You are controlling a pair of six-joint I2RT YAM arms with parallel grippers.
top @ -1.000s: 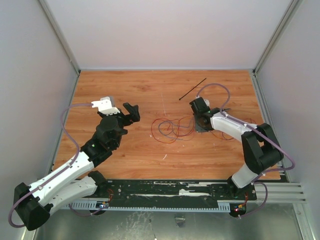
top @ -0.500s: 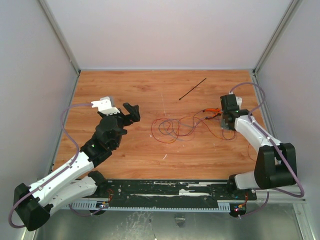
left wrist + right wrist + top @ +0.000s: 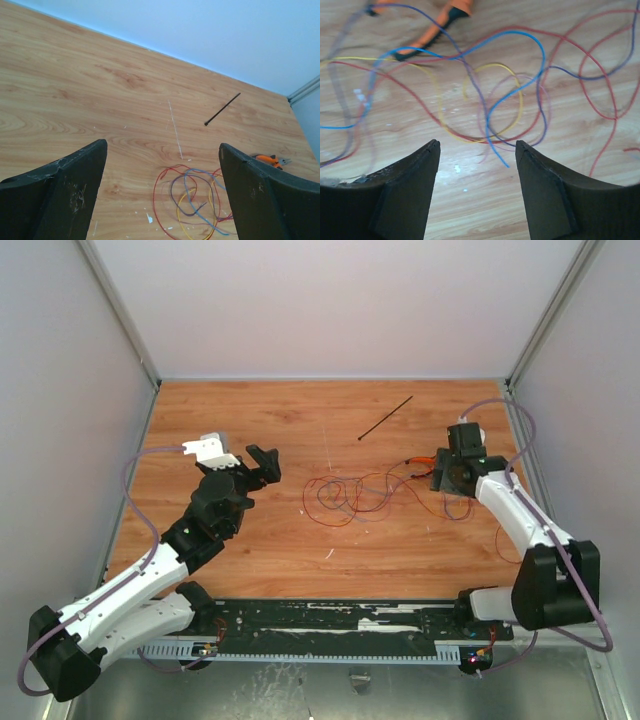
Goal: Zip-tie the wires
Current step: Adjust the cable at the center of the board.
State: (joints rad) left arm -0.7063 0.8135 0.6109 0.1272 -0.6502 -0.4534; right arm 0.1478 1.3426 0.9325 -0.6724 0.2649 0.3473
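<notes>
Wood is making up the table (image 3: 250, 410), and pale walls (image 3: 60, 390) are standing on three sides of it. The wires (image 3: 342, 497) are lying in loose loops near the middle, between the two arms. The zip tie (image 3: 386, 417) is lying flat and slanted farther back, well apart from the wires, with bare wood all around it. Orange pliers (image 3: 422, 464) are lying just right of the wires. Some strands seem to be crossing over them, though that spot is blurry in the right wrist view. The right claw (image 3: 477, 145) is hanging over the right end of the wires, near the right wall, with its fingers spread and nothing between them. The left claw (image 3: 266, 466) is hanging left of the wires, spread wide and holding nothing. Bare wood is lying between it and the loops, and more is reaching to the far edge.
</notes>
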